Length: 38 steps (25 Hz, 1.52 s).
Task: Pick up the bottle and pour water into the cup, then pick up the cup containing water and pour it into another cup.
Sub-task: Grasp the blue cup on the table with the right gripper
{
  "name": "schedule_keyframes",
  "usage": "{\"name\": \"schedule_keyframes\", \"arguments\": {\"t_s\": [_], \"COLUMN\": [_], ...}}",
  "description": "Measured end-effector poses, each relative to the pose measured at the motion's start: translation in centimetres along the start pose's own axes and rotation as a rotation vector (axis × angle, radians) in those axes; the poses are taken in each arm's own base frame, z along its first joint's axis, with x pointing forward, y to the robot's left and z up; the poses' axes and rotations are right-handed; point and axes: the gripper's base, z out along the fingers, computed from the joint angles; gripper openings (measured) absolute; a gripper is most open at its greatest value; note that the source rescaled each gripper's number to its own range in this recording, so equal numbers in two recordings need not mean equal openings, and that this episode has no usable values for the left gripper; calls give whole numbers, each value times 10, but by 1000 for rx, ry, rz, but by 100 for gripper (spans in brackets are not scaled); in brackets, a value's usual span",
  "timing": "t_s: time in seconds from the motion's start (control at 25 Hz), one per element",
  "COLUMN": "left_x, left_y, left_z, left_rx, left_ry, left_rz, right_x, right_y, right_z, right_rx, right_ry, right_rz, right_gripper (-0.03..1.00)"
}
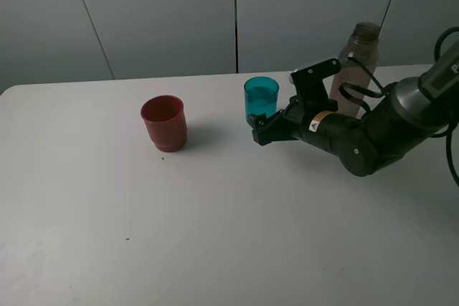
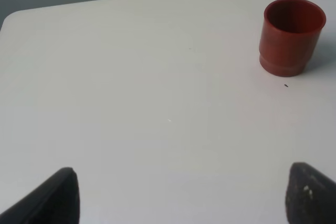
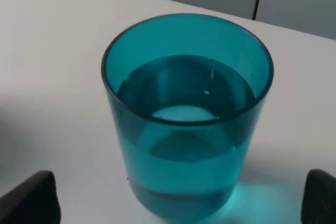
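While right claw (image 3: 173, 198) and left claw (image 2: 181, 196) stand spread, white table (image 1: 215, 234) meets grey panels (image 1: 158, 12).

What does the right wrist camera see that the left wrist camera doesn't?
Only the right wrist view shows the teal cup, upright with water in it, close in front of the open right gripper. Only the left wrist view shows the red-brown cup, upright, off to one side beyond the open left gripper. Both show the white table and two dark fingertips spread wide, touching nothing.
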Motion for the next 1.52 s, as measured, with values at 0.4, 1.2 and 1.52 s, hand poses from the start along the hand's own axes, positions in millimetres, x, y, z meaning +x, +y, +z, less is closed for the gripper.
{"name": "schedule_keyframes", "arguments": {"t_s": [0.4,1.2,1.52], "left_x": [0,0,0], "left_y": [0,0,0], "left_z": [0,0,0], "left_rx": [0,0,0], "left_ry": [0,0,0], "left_rz": [0,0,0], "right_x": [7,6,9], "right_y": [0,-2,-1], "right_z": [9,52,70], "right_rx": [-1,31,32], "right_ry": [-70,-136,-85], "right_rz": [20,54,61], "right_gripper": [99,99,99]}}
